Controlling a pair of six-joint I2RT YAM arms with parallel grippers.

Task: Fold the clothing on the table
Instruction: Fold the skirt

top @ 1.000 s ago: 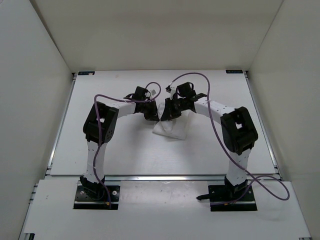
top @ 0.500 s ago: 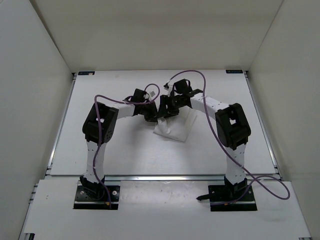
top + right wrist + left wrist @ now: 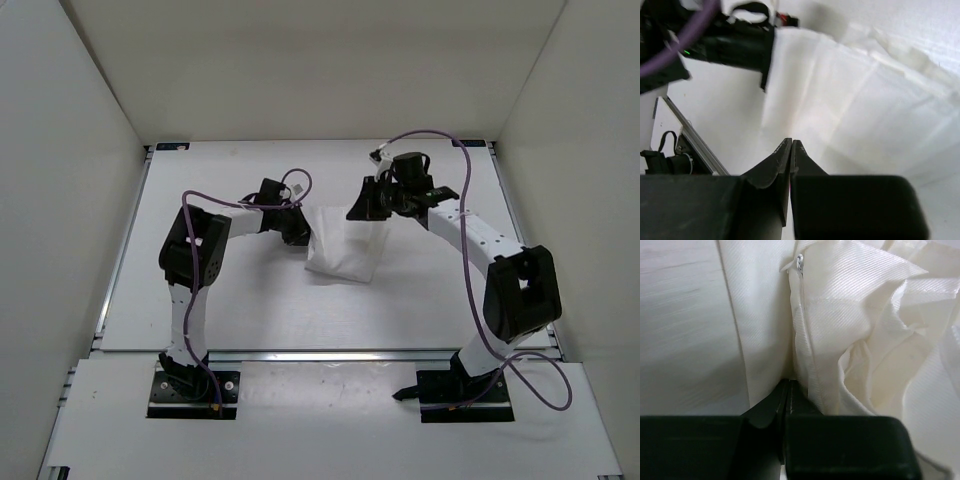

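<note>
Clothing (image 3: pixel 345 243) white, wrinkled, layered | left jaws pinch its edge | right jaws together

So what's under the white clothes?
The clothing lies on the white table. Only bare table shows around its edges. Anything beneath its folded layers is covered, so I cannot see it.

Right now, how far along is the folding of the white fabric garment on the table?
Done: the white thin fabric garment lies as a compact, layered shape on the matte white table, so some folding looks made. In hand: the left gripper is shut, apparently pinching its left edge; the right gripper is shut by the far right corner, holding nothing visible. Left: probably another fold and smoothing.
</note>
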